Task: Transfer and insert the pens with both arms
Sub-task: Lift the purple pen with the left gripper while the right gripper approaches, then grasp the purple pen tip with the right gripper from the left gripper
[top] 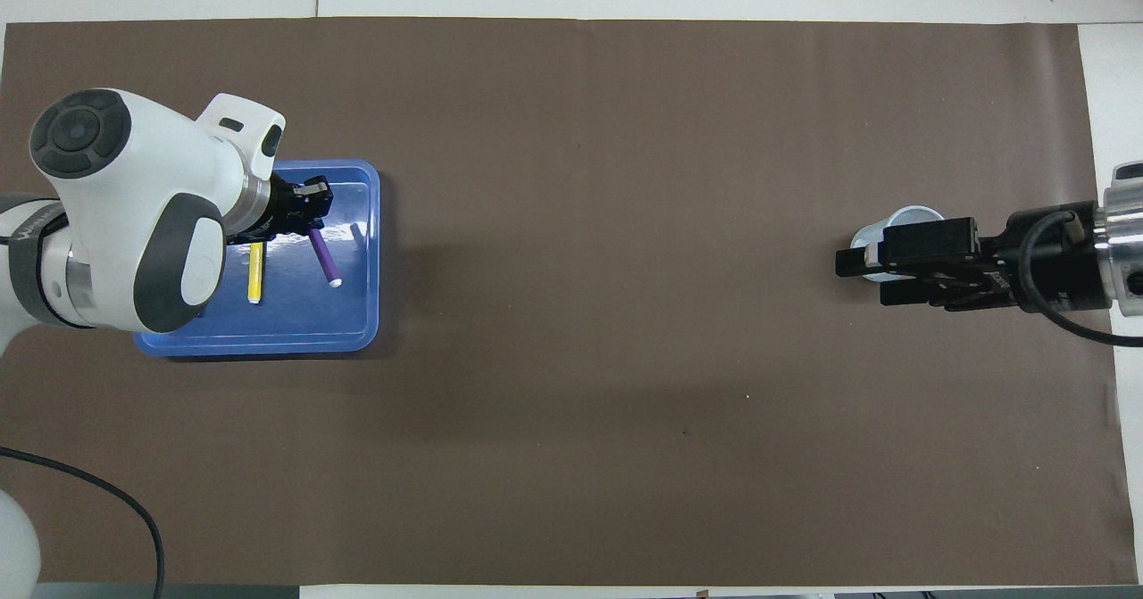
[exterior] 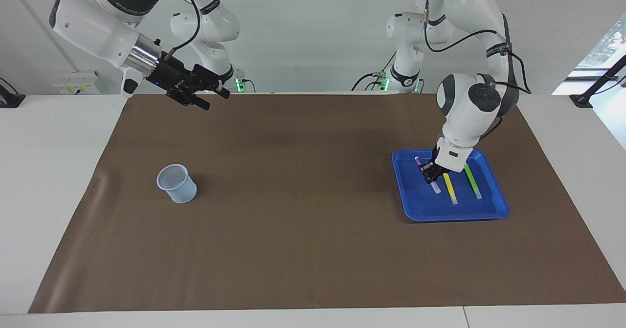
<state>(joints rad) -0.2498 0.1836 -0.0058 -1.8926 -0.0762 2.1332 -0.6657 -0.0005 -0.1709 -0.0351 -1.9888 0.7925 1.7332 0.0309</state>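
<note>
Meanwhile, on the counter [exterior: 313, 269], a brown mat [exterior: 303, 210] carries the whole setup. Left arm [exterior: 472, 100] is bent down over the blue tray [exterior: 494, 210] toward its own end of the mat, approx. 3 o'clock in the facing view; right arm [exterior: 98, 22] waits, raised at about 10 o'clock, its end effector [exterior: 210, 96] hanging high over its own end of the mat w/ fingers apart, holding nothing. A pale cup [exterior: 177, 183] stands at approx. 8 o'clock, toward the right arm's end. Left end effector [exterior: 433, 172] is above the tray with the purple pen [top: 325, 258]; its fingers have closed on it. Yellow pen [exterior: 450, 188] and green pen [exterior: 473, 181] lie in the tray. Pens look light, stiff and smooth, likely to roll or pivot; a mid-barrel grip, clear of the pale ends, seems safest.
</note>
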